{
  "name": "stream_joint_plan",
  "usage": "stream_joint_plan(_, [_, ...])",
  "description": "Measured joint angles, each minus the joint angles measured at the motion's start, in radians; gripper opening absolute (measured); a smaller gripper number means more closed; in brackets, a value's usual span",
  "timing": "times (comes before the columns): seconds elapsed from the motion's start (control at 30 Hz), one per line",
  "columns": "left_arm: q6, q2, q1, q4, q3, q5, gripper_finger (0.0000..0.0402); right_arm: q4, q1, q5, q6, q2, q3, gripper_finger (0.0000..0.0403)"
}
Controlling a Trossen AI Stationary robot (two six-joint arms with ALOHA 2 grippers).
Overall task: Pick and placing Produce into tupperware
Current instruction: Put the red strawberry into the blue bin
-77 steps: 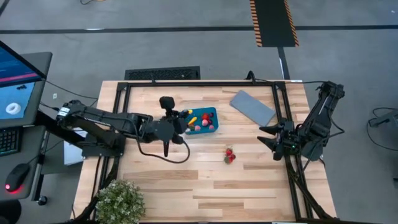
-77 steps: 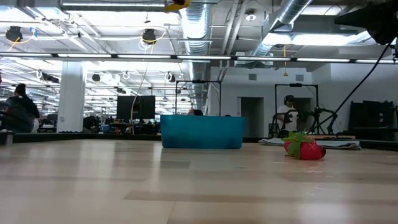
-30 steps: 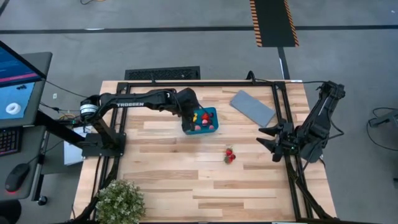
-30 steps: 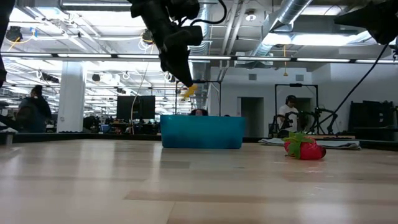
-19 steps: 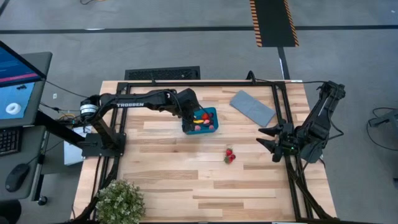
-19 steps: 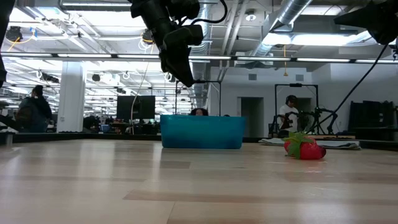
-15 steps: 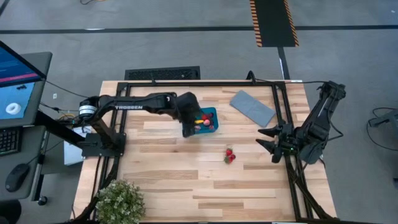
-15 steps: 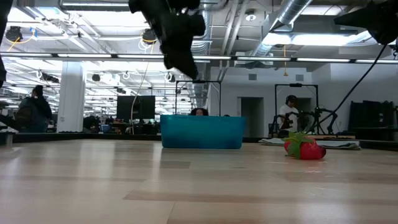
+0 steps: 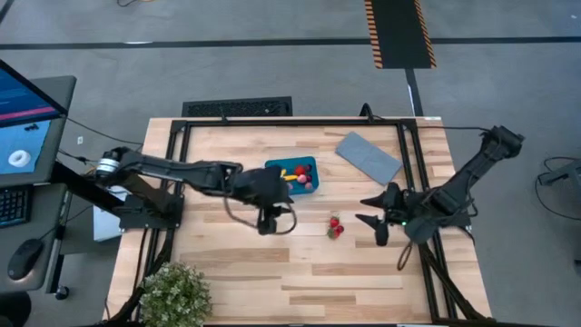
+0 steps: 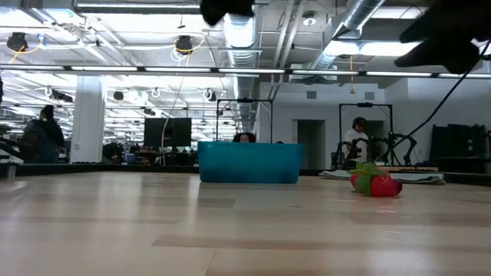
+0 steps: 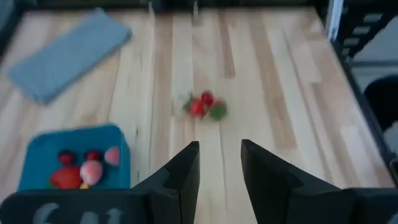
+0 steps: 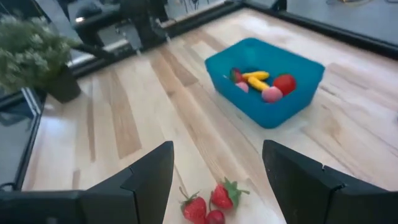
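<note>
L gripper (image 11: 219, 163): jaws apart w/ a narrow gap, nothing btwn them. It hangs over bare table (image 9: 236, 263), just off the near edge of the teal tupperware (image 9: 296, 176). Tub holds red/pink berries + a yellow piece (image 12: 255, 79).

R gripper (image 12: 214, 171): jaws wide apart, empty, above the wood. Loose strawberry cluster (image 9: 335, 226) lies straight ahead of R jaws, close, not touching. Same cluster sits ahead of L jaws too, farther off.

Grey cloth (image 9: 369, 156) flat beside the tub, apart from both. Bushy plant (image 9: 172, 292) at table corner, well away.
</note>
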Motion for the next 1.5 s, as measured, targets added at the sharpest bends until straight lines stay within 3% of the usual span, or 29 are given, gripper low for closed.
stream_joint_plan(0.37, [-0.064, -0.239, -0.174, 0.139, -0.09, -0.218, 0.0107, 0.137, -0.181, -0.235, -0.145, 0.126, 0.021, 0.027])
stream_joint_plan(0.63, [-0.188, -0.515, -0.254, 0.27, -0.368, -0.355, 0.0107, 0.126, -0.209, -0.246, -0.269, 0.199, 0.117, 0.027])
stream_joint_plan(0.83, [-0.251, -0.655, -0.294, 0.395, -0.574, -0.422, 0.0107, 0.076, -0.238, -0.302, -0.255, 0.272, 0.168, 0.027])
stream_joint_plan(1.23, [-0.284, -0.762, -0.326, 0.549, -0.861, -0.5, 0.0107, 0.069, -0.28, -0.376, -0.257, 0.416, 0.219, 0.027])
stream_joint_plan(1.5, [-0.285, -0.771, -0.33, 0.662, -0.923, -0.499, 0.0107, 0.023, -0.26, -0.424, -0.183, 0.468, 0.219, 0.027])
